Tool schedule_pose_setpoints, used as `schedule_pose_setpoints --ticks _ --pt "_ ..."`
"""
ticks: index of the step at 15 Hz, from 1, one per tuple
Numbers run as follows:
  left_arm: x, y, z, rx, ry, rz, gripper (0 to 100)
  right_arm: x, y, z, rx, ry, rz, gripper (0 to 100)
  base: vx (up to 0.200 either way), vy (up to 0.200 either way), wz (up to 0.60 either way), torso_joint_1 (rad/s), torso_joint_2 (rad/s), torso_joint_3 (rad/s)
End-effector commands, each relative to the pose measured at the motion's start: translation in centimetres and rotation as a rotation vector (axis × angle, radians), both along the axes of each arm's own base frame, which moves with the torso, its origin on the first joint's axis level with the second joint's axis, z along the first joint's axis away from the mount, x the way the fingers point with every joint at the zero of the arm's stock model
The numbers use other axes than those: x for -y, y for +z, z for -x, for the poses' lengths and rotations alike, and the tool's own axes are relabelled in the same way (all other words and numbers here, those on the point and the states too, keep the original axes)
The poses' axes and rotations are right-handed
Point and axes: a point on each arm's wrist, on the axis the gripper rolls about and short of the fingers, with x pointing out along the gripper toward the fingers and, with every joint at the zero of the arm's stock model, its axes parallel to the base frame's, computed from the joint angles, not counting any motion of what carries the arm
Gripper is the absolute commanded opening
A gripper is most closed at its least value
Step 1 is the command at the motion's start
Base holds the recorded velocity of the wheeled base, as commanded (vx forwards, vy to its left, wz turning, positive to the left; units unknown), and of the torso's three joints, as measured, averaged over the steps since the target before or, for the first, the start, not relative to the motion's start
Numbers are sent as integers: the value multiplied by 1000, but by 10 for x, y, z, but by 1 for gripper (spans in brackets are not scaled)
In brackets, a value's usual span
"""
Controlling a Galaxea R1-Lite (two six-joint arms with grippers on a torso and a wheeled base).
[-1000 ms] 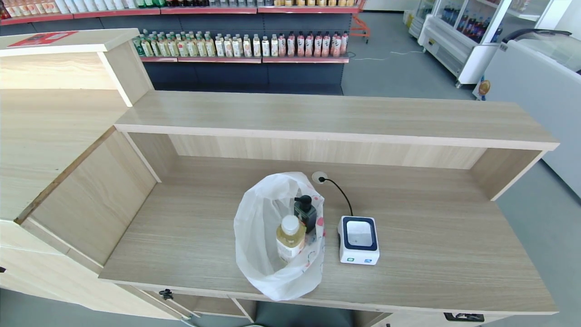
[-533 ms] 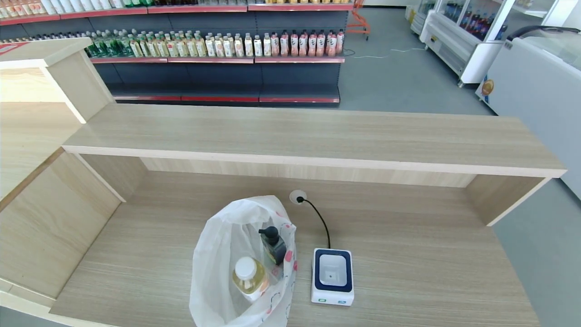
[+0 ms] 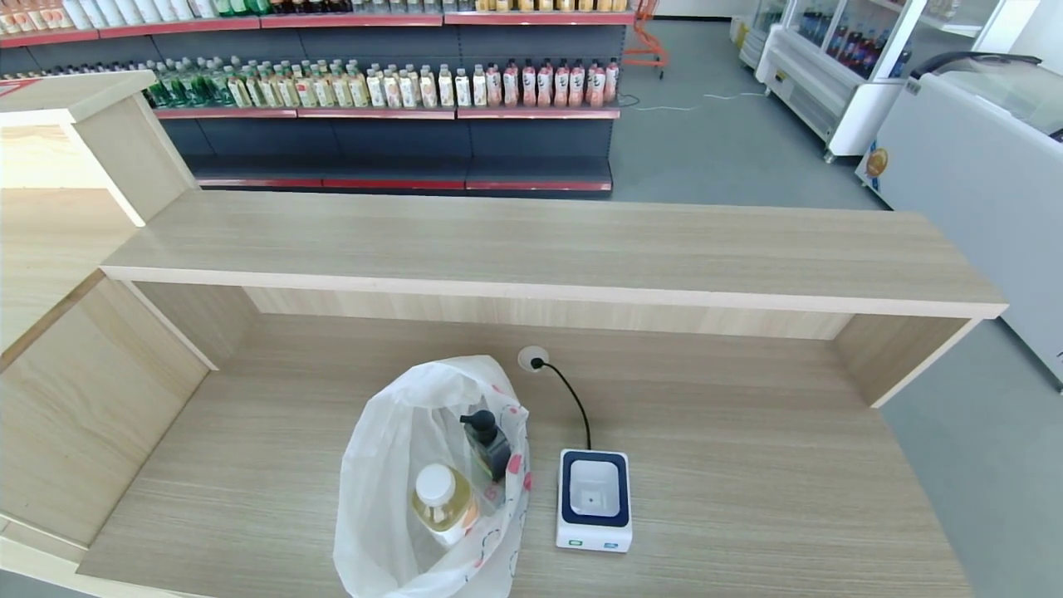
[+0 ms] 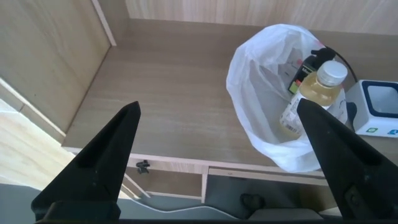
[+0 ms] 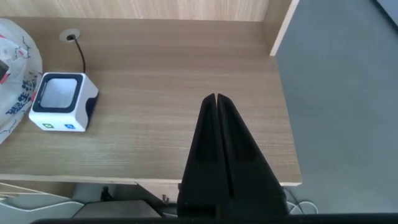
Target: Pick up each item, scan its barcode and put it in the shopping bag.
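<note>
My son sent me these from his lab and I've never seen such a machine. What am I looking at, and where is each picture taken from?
This is a two-armed robot on wheels, working as a shop cashier. The wide picture comes from a camera on its head, looking down at a wooden counter. The other two come from cameras on its wrists, and the dark prongs in them are each arm's gripper. The left gripper is spread open, the right gripper is closed, and neither holds anything. On the counter stands a white shopping bag with a juice bottle and a dark pump bottle inside. Beside it, on the robot's right, sits the barcode scanner, its cable running to a hole in the counter.
</note>
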Motion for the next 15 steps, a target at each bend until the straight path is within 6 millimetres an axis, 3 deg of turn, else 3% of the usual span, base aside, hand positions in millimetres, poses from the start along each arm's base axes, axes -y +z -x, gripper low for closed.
schedule_pose_setpoints --ticks 1,15 --pt "0 0 0 1 1 0 100 0 0 0 -3 1 2 0 0 0 0 0 0 0" --pt "0 0 0 1 1 0 100 0 0 0 -3 1 -6 0 0 0 0 0 0 0"
